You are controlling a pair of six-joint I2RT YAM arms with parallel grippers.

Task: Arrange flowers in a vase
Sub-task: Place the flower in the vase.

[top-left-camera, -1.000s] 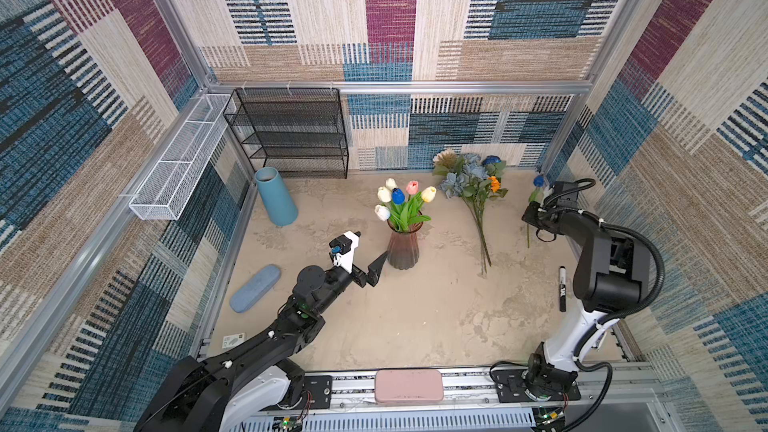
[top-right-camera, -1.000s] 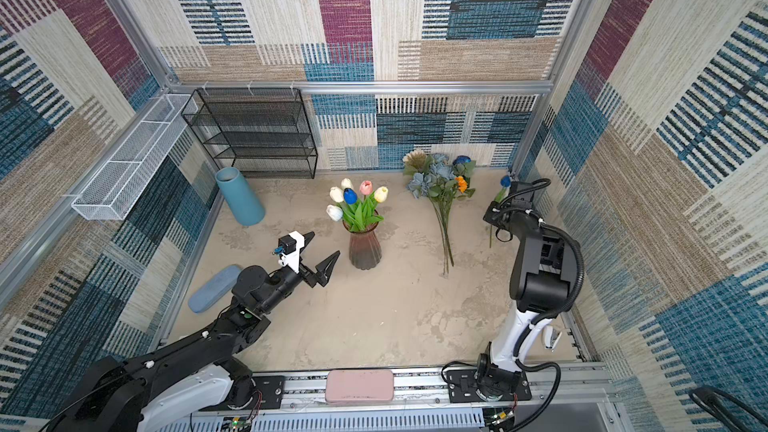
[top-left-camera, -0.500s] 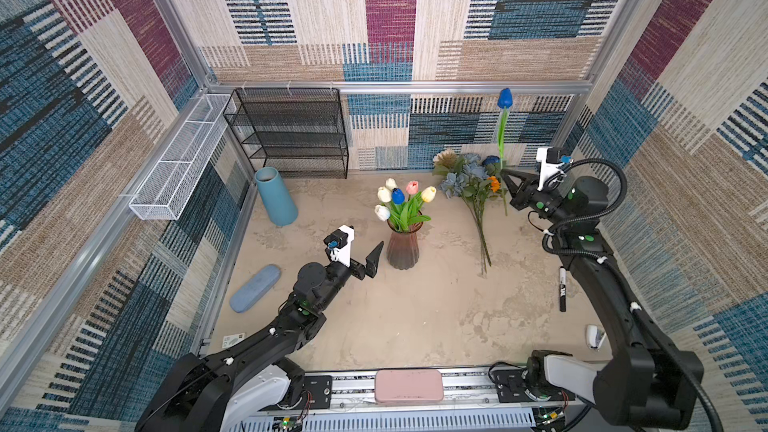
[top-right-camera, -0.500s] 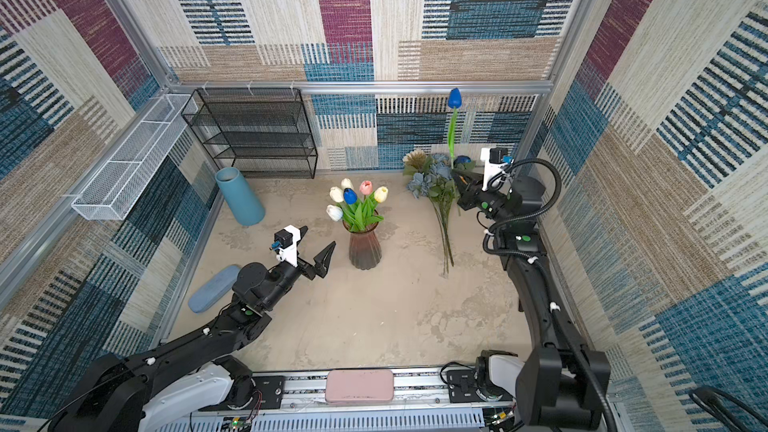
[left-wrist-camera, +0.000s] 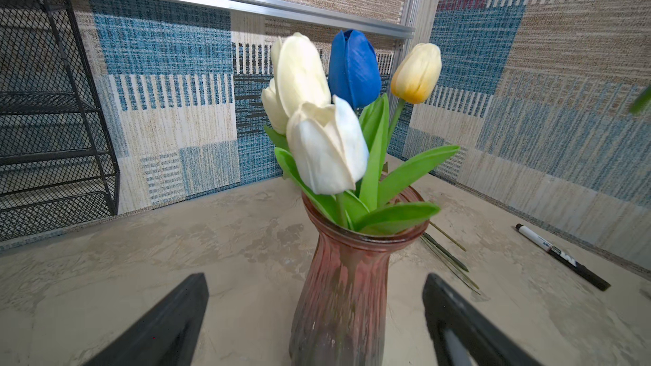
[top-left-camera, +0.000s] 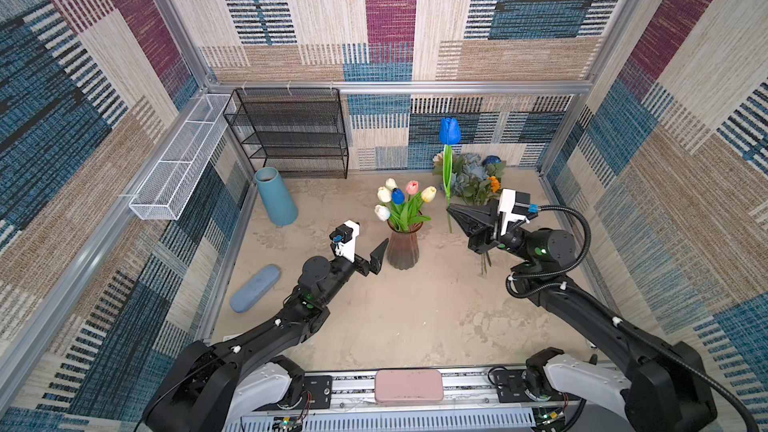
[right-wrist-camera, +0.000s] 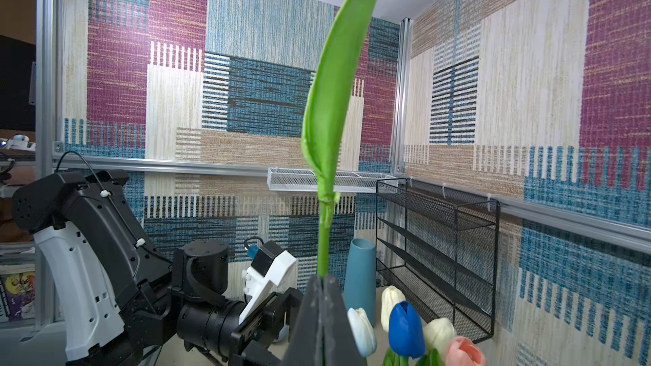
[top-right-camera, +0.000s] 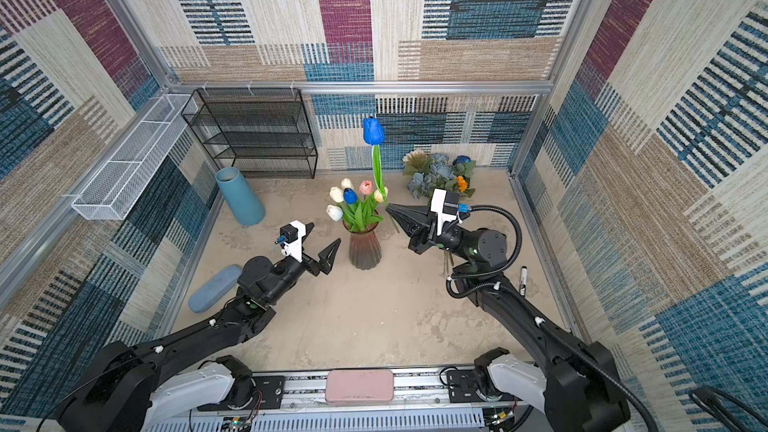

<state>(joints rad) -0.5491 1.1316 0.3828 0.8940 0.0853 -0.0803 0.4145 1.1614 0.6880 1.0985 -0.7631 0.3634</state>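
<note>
Far left on the table: teal cone vase point(top-left-camera: 276, 197) standing upright and a blue case point(top-left-camera: 254, 288) lying flat, both well clear of the action. Left gripper point(top-right-camera: 325, 232) has its jaws spread wide and holds nothing. It points at the pink glass vase point(top-left-camera: 402, 249), and in the left wrist view the vase body sits between the two fingers point(left-wrist-camera: 169, 315) with a gap on each side, so no contact. The vase stands upright mid-table with the tulips point(top-left-camera: 399, 201) already in it (white, blue, pink, yellow), heads up and leaves crowding the mouth. Just right of it, the right gripper point(top-left-camera: 453, 210) is clenched on the stem of a blue tulip point(top-left-camera: 447, 172). The stem's long axis is near vertical, bloom high above the gripper and a short tail of stem hanging below the jaws. Key relation: the vase mouth lies to the left of the held stem and lower, near but apart, so the tail is beside the rim and not over it. The right arm is the one carrying the flower, and the left is nearer the vase body, placed to steady it if needed. My read is that the next move shifts the stem left over the mouth, then lowers it straight, with a risk of snagging the leaves. Further right, a pale blue bunch point(top-left-camera: 473, 176) lies on the table, not yet placed. A marker point(top-right-camera: 523, 280) lies by the right wall.
</note>
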